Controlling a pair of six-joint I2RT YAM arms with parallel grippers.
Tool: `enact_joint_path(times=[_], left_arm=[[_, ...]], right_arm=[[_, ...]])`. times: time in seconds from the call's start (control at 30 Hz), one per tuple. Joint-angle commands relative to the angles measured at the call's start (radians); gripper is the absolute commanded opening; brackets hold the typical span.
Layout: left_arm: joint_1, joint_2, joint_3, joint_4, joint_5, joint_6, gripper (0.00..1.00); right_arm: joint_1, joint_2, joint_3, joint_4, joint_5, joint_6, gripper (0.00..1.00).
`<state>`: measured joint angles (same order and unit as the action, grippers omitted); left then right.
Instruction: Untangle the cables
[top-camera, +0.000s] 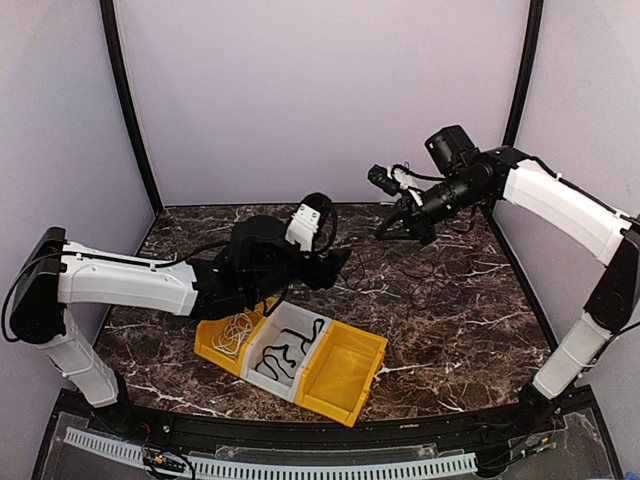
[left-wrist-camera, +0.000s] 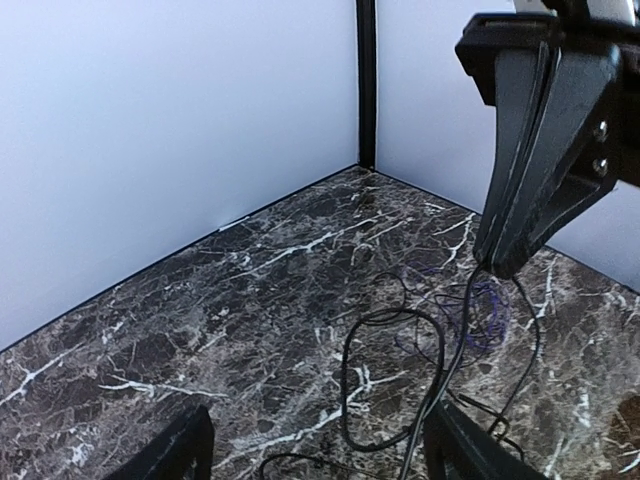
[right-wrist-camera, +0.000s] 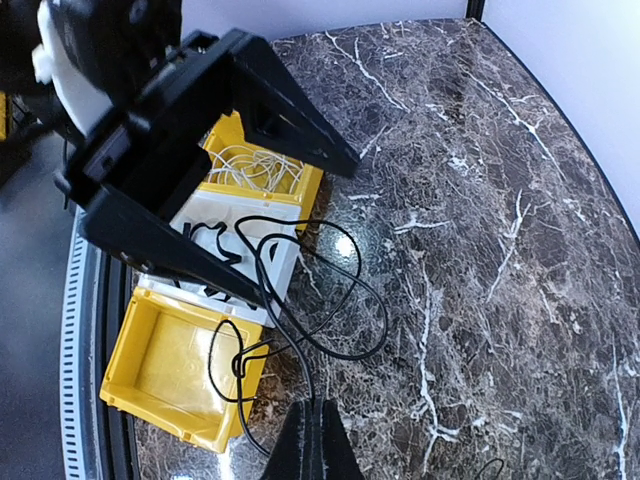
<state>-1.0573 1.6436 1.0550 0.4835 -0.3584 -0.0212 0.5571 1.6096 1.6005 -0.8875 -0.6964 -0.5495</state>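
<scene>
A thin black cable (right-wrist-camera: 350, 356) hangs in loose loops above the marble table (right-wrist-camera: 480, 200), and one strand rises to my right gripper (right-wrist-camera: 315, 410), which is shut on it. From the left wrist view that cable (left-wrist-camera: 344, 379) hangs from the right gripper (left-wrist-camera: 497, 265) at the upper right. My left gripper (left-wrist-camera: 315, 440) is open with the cable loosely between its fingers; it hovers by the loops, close to the bins (right-wrist-camera: 310, 230). From above, the two grippers face each other over mid-table, left (top-camera: 335, 264) and right (top-camera: 384, 234).
Three bins stand in a row near the front edge. A yellow bin (top-camera: 210, 345) holds a white cable (top-camera: 237, 333). A white bin (top-camera: 300, 320) holds a black cable (top-camera: 280, 355). A second yellow bin (top-camera: 345, 372) has nothing in it. Walls enclose the table.
</scene>
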Motion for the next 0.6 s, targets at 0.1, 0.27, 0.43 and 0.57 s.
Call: enact_joint_path(times=[0.1,0.27,0.43,0.57], left_arm=[[0.01,-0.204,0.025,-0.226,0.266,-0.209,0.81],[0.085,-0.212,0.101,-0.391,0.287,-0.455,0.78],[0.177,-0.116,0.193,-0.435,0.485,-0.606,0.7],[0.189,-0.038,0.241,-0.419,0.687,-0.649,0.7]], right_arm=[[0.043,-0.14,-0.118,0.095,0.181,-0.115,0.0],[0.101,-0.246,-0.225,0.188,0.317,-0.235,0.0],[0.139,-0.255,-0.203,0.164,0.382,-0.301,0.0],[0.165,-0.251,-0.197,0.156,0.422,-0.327,0.0]])
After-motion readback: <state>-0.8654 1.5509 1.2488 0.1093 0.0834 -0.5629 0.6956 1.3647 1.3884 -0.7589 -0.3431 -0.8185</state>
